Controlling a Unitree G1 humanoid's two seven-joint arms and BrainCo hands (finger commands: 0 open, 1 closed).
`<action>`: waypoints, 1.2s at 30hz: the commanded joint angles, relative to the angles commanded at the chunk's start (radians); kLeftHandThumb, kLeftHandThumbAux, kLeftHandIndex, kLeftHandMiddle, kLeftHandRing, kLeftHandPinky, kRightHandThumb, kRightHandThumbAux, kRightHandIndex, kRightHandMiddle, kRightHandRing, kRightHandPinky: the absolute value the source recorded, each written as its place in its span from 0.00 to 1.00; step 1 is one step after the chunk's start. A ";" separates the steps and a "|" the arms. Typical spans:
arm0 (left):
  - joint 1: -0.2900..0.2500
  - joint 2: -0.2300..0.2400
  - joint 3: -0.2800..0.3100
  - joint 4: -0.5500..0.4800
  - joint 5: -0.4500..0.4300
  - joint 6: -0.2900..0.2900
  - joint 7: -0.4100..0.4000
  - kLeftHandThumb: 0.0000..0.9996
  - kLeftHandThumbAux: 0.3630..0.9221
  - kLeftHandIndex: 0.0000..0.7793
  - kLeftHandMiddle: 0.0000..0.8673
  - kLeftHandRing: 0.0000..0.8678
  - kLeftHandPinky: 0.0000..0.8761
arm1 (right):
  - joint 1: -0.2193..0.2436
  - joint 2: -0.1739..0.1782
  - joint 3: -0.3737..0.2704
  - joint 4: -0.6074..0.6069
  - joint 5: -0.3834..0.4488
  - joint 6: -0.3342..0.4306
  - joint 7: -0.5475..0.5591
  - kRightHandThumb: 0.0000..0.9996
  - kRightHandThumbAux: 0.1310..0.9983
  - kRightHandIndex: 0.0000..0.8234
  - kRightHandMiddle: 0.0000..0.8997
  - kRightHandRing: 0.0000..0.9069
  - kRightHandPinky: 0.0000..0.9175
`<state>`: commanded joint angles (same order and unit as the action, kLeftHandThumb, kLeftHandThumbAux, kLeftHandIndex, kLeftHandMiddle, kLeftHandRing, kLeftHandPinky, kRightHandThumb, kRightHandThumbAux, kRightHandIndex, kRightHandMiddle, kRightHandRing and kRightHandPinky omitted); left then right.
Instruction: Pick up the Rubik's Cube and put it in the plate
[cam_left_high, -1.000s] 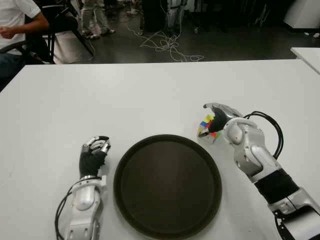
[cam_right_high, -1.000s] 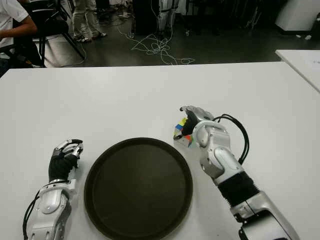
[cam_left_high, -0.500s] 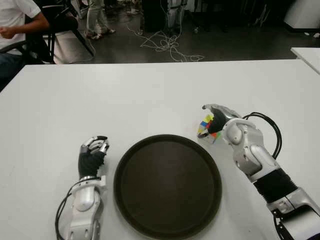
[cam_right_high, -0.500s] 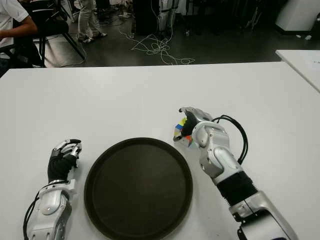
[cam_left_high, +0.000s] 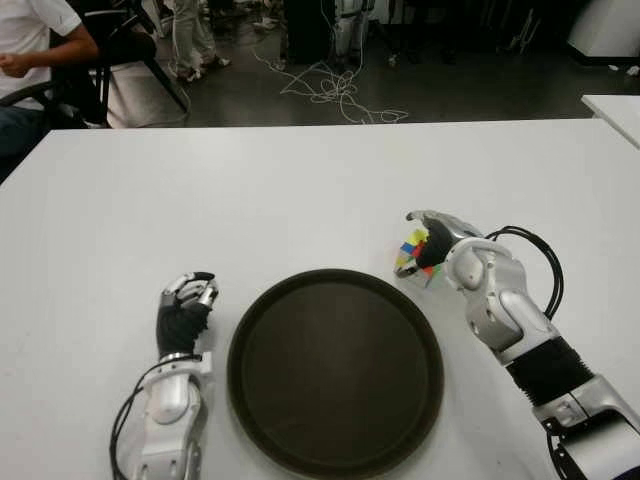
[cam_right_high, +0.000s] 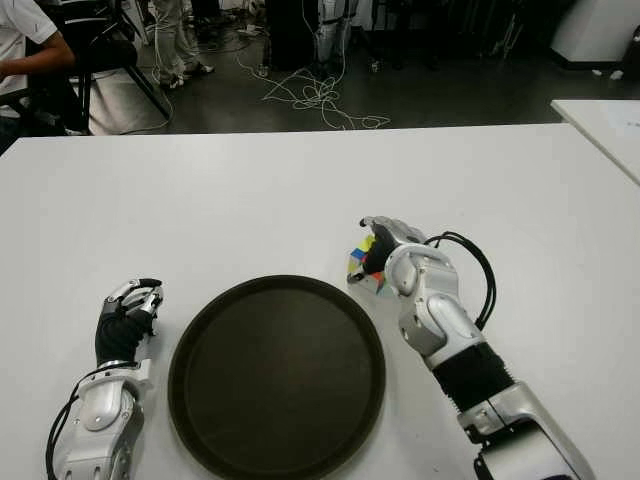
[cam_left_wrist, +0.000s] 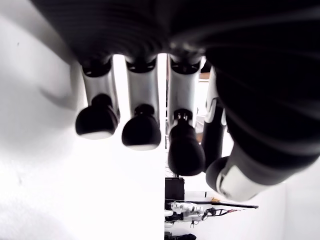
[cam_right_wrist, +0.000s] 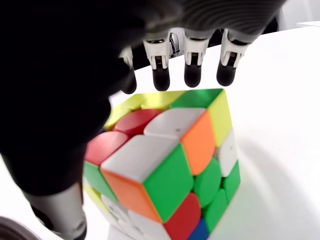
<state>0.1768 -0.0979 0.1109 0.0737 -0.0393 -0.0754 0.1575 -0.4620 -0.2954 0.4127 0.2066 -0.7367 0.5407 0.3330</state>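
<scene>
Barely moved: my right hand (cam_left_high: 432, 243) stays open around cube (cam_left_high: 413, 256), flat beside plate (cam_left_high: 335, 440); lift and placing remain; left hand (cam_left_high: 187, 305) curled, empty.

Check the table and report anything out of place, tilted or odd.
The Rubik's Cube sits flat, just outside the plate's far right rim, under the right hand. The plate holds nothing. The left hand shows left of the plate. Nothing spilled or damaged.

You see a many-coloured cube (cam_right_wrist: 170, 175), a dark brown plate (cam_left_high: 335, 372), a white table (cam_left_high: 250, 190), silver-black hands.
</scene>
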 joint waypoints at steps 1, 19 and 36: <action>0.000 0.000 0.000 0.000 0.000 0.000 0.000 0.71 0.61 0.57 0.93 0.96 0.95 | -0.002 0.000 0.000 0.000 0.000 0.003 0.002 0.00 0.75 0.05 0.06 0.06 0.06; 0.001 0.003 -0.003 -0.007 0.009 0.020 0.005 0.71 0.61 0.57 0.92 0.95 0.94 | 0.001 -0.010 0.022 -0.021 -0.008 0.042 0.033 0.00 0.73 0.01 0.03 0.03 0.02; 0.004 0.006 -0.008 -0.033 0.010 0.061 0.001 0.71 0.61 0.57 0.93 0.95 0.94 | -0.003 0.013 0.029 0.060 0.009 0.025 0.003 0.00 0.73 0.01 0.04 0.03 0.03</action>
<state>0.1811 -0.0916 0.1031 0.0406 -0.0297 -0.0145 0.1589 -0.4646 -0.2827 0.4412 0.2663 -0.7274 0.5661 0.3357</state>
